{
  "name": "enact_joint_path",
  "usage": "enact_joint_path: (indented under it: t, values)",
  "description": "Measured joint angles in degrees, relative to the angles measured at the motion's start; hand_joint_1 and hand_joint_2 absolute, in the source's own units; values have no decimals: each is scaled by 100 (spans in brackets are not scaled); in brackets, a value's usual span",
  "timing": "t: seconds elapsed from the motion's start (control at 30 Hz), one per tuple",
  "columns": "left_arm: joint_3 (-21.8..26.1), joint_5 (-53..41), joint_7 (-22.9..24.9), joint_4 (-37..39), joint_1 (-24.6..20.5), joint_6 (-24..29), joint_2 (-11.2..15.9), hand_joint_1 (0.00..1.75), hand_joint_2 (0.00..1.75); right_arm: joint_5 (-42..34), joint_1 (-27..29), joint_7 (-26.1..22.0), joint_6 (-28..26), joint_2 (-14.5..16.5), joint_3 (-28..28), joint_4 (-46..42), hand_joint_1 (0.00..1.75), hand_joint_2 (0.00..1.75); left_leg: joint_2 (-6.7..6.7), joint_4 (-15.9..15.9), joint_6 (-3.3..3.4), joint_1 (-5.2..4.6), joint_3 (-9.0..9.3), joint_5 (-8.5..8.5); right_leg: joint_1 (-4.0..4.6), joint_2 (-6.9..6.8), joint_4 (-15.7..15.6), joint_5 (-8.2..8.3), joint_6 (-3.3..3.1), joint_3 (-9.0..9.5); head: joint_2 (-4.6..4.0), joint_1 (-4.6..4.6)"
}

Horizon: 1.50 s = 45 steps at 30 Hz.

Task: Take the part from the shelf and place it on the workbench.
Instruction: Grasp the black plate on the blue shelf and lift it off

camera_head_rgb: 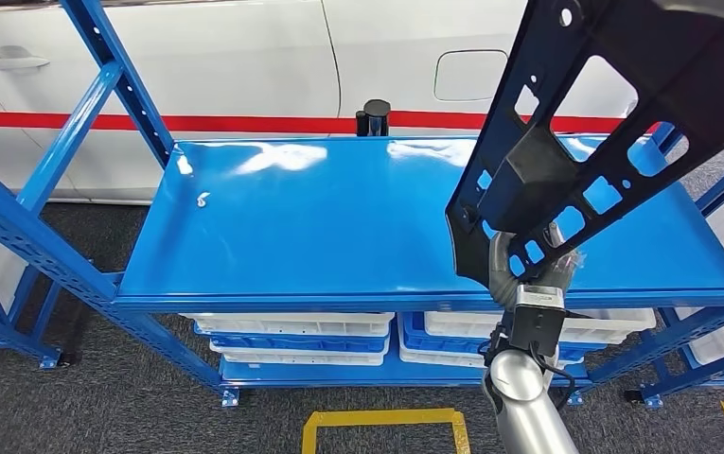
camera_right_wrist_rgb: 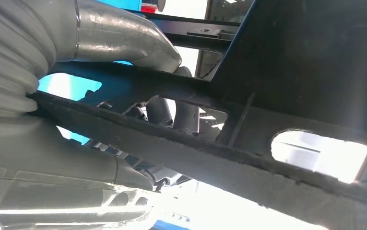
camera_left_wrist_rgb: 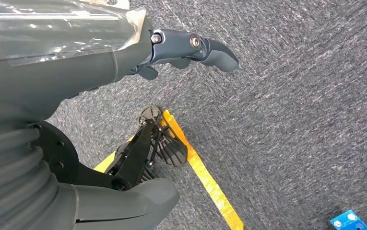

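Note:
A large flat black part (camera_head_rgb: 613, 104) with several cut-out holes hangs tilted above the right end of the blue shelf top (camera_head_rgb: 339, 227). My right hand (camera_head_rgb: 539, 270) grips its lower edge from beneath, and the part hides most of the hand. In the right wrist view the grey thumb (camera_right_wrist_rgb: 124, 33) lies over one face of the part (camera_right_wrist_rgb: 291, 57), with dark fingers (camera_right_wrist_rgb: 186, 115) showing through a cut-out on the other side. My left hand (camera_left_wrist_rgb: 100, 72) hangs over the carpet, its fingers (camera_left_wrist_rgb: 191, 48) apart and holding nothing.
White bins (camera_head_rgb: 291, 326) sit on the lower shelf level. A small black object (camera_head_rgb: 374, 117) stands at the shelf's back edge, before a white car behind a red barrier belt. Blue uprights (camera_head_rgb: 112, 76) flank the shelf. Yellow tape (camera_head_rgb: 386, 421) marks the grey carpet.

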Motion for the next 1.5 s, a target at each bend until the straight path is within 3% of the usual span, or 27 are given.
enact_joint_path:
  t: [0.17, 0.27, 0.3, 0.37, 0.43, 0.47, 0.5, 0.57, 0.6, 0.63, 0.73, 0.8, 0.9, 0.93, 0.97, 1.0, 1.07, 1.13, 1.27, 1.3, 1.33, 1.43, 1.47, 1.5]
  values:
    - [24, 14, -11, 0, 0, -15, 3, 0, 175, 15, 24, 13, -1, 1, 2, -39, 173, 175, 0, 28, 52, -27, -9, -16, -26, 0, -13, 11, 24, 8, 1, -1]
    - [26, 15, -16, 0, -4, -31, -7, 0, 175, 21, 20, 15, -1, -2, 2, -83, 173, 175, 15, -82, 131, 17, 56, 60, -2, -2, 49, -27, 61, -31, 1, 1]
    - [27, 16, -20, 0, -5, -44, -10, 0, 175, 23, 16, 15, -1, -4, 3, -96, 173, 175, 25, -130, 155, 45, 86, 89, 13, -3, 247, -118, 53, -131, 0, 4]
    - [30, 26, -32, 0, -3, -67, -21, 0, 175, 25, 31, 16, -1, -13, 9, -105, 173, 175, 36, -161, 171, 76, 108, 104, 20, -3, 993, -406, 25, -509, 0, 10]
    - [36, 52, -43, 0, 7, -74, -36, 0, 175, 22, 73, 18, 2, -25, 14, -105, 173, 175, 36, -160, 159, 84, 109, 92, 4, -4, 1634, -585, 45, -858, 0, 11]
    - [39, 63, -48, 0, 15, -75, -40, 0, 175, 22, 88, 19, 4, -32, 15, -105, 173, 175, 32, -157, 142, 93, 118, 81, -5, -5, 1625, -536, 85, -874, 1, 11]
    - [43, 75, -51, 0, 23, -78, -43, 0, 175, 22, 96, 19, 7, -37, 16, -105, 173, 175, 28, -153, 118, 108, 137, 62, -16, -8, 1397, -404, 141, -779, 1, 11]
    - [48, 82, -56, 0, 34, -85, -45, 0, 175, 23, 96, 19, 8, -45, 17, -105, 173, 175, 19, -128, 42, 129, 180, -4, -44, -16, 569, -64, 247, -378, 2, 14]
    - [49, 84, -57, 0, 33, -86, -42, 0, 175, 23, 97, 19, 8, -48, 20, -105, 173, 175, 16, -100, 0, 126, 182, -40, -53, -4, 251, 37, 254, -218, 2, 13]
    - [49, 84, -60, 0, 32, -87, -38, 0, 175, 21, 101, 22, 8, -48, 24, -106, 173, 175, 13, -78, -35, 118, 174, -67, -54, 9, 80, 74, 226, -130, 1, 10]
    - [51, 100, -64, 0, 40, -86, -35, 0, 175, 17, 117, 30, 11, -54, 30, -111, 173, 175, 10, -53, -92, 119, 157, -109, -42, 43, 65, 36, 76, -117, 1, 0]
    - [52, 112, -64, 0, 44, -85, -36, 0, 175, 17, 110, 28, 21, -58, 31, -119, 173, 175, 25, 163, -140, 140, 58, -255, -58, 40, 63, 15, -4, -93, 1, -1]
    - [54, 127, -65, 0, 53, -81, -43, 0, 175, 16, 94, 28, 53, -54, 40, -125, 173, 175, 44, 1301, -199, 156, -554, -733, -38, 29, 59, -4, -82, -75, 0, -2]
    - [55, 131, -65, 0, 63, -78, -44, 0, 175, 16, 93, 28, 62, -54, 42, -124, 173, 175, 46, 1637, -201, 157, -758, -815, -24, 28, 59, -7, -91, -75, 0, -2]
    - [57, 133, -65, 0, 72, -74, -45, 0, 175, 16, 93, 28, 67, -54, 42, -124, 173, 175, 47, 1751, -185, 156, -864, -767, -8, 29, 59, -9, -94, -70, 1, -2]
    - [58, 135, -65, 0, 79, -72, -46, 0, 175, 15, 92, 28, 70, -54, 42, -124, 173, 175, 47, 1641, -156, 153, -860, -613, 7, 33, 59, -11, -96, -60, 0, -2]
    - [58, 136, -66, 0, 76, -72, -44, 0, 175, 14, 84, 28, 72, -54, 42, -124, 173, 175, 46, 893, -49, 128, -574, -132, 31, 39, 57, -13, -98, -32, 1, -1]
    - [58, 136, -72, 0, 66, -71, -40, 0, 175, 10, 64, 28, 73, -54, 40, -125, 173, 175, 57, 256, 42, 84, -300, 113, 66, 39, 61, -12, -92, -33, 1, 1]
    - [60, 136, -80, 0, 66, -62, -50, 0, 175, 0, 44, 28, 77, -53, 39, -125, 173, 175, 69, 52, 83, 51, -222, 180, 53, 18, 78, -1, -26, -75, 1, -1]
    - [61, 136, -81, 0, 66, -60, -52, 0, 175, -1, 35, 28, 78, -55, 39, -125, 173, 175, 75, 18, 100, 63, -206, 221, 53, 12, 190, -73, -18, -131, 1, 4]
    - [62, 136, -82, 0, 64, -61, -55, 0, 175, -3, 26, 28, 78, -57, 40, -124, 173, 175, 83, -14, 114, 82, -194, 260, 54, 9, 416, -199, -22, -232, 1, 9]
    - [66, 136, -85, 1, 71, -61, -69, 0, 175, -13, 24, 28, 78, -63, 43, -111, 173, 175, 92, -18, 137, 85, -239, 298, 40, 6, 1506, -680, -23, -688, 1, 18]
    - [69, 136, -85, 1, 76, -60, -76, 0, 175, -16, 27, 28, 78, -64, 44, -104, 173, 175, 92, -15, 134, 86, -249, 305, 34, 5, 1690, -733, 9, -750, 1, 18]
    - [74, 136, -85, 2, 79, -60, -82, 0, 175, -18, 25, 28, 78, -66, 44, -97, 173, 175, 91, -10, 128, 88, -254, 310, 25, 4, 1633, -692, 58, -693, 1, 19]
